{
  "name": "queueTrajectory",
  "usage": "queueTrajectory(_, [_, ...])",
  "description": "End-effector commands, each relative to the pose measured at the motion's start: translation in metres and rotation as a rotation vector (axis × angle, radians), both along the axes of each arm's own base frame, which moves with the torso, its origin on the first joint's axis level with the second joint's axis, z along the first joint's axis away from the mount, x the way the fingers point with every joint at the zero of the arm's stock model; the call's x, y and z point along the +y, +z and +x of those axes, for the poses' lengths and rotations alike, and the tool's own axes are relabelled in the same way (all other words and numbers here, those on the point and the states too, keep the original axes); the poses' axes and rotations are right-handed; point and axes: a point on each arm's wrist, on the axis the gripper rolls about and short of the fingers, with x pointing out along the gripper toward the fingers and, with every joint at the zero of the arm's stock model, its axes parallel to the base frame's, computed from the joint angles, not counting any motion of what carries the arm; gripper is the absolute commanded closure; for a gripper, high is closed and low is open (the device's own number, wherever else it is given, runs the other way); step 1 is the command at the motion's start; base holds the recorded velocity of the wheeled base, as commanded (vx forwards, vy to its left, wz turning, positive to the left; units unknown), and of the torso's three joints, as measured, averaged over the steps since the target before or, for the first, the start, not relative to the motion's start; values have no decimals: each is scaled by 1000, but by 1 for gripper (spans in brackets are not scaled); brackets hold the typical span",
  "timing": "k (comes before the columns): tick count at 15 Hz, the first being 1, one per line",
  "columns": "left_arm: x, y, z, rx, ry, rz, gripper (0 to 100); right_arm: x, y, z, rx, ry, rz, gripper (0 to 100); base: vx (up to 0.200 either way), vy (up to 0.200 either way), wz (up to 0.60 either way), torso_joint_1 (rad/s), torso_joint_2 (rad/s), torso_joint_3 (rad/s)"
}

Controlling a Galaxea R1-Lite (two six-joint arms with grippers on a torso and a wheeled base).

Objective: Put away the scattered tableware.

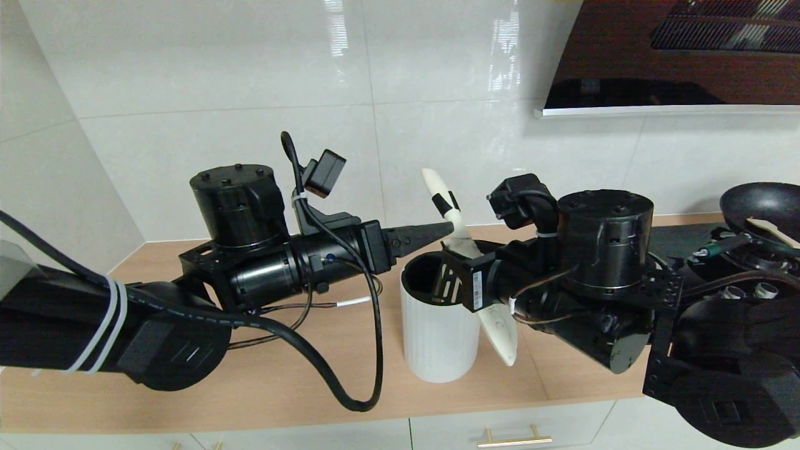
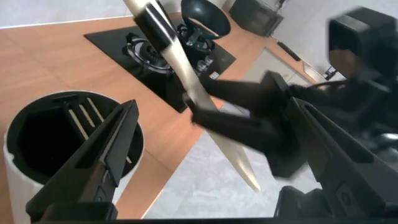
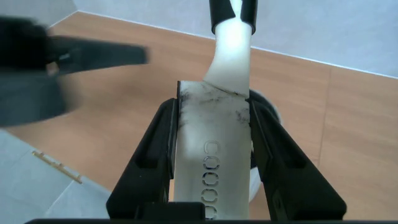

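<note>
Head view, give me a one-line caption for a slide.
Right tool grips a tilted white utensil beside a white holder on a wooden counter; left tool hovers nearby.

A cream plastic spatula with a black band (image 1: 458,224) is held tilted in the air, just beside the rim of a white ribbed cylindrical holder (image 1: 437,340) standing upright on the wooden desk (image 1: 187,406).

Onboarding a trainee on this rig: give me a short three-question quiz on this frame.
1. True or false: the right gripper has its jaws shut on the utensil.
2. What stands inside the holder? A) a slotted turner B) a pan C) a cup
3. Which gripper is beside the holder's rim, holding nothing?
Key: 1 true; 2 A; 3 the left gripper.
</note>
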Motion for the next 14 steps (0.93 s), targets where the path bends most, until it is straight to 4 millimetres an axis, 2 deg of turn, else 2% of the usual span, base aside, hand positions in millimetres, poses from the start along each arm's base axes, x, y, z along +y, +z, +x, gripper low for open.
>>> queueTrajectory(1, [1,1,1,-2,5,-2,0,2,2,-9,-1,24,1,100,0,0,0,0,0,0])
queueTrajectory(7, [1,-1,5,-1,8,-2,0,8,-2,-30,11,87,-13,100,0,0,0,0,0,0])
queueTrajectory(14, [-1,-3,6,3,1,0,0,11,-8,-30,24,98,-28,100,0,0,0,0,0,0])
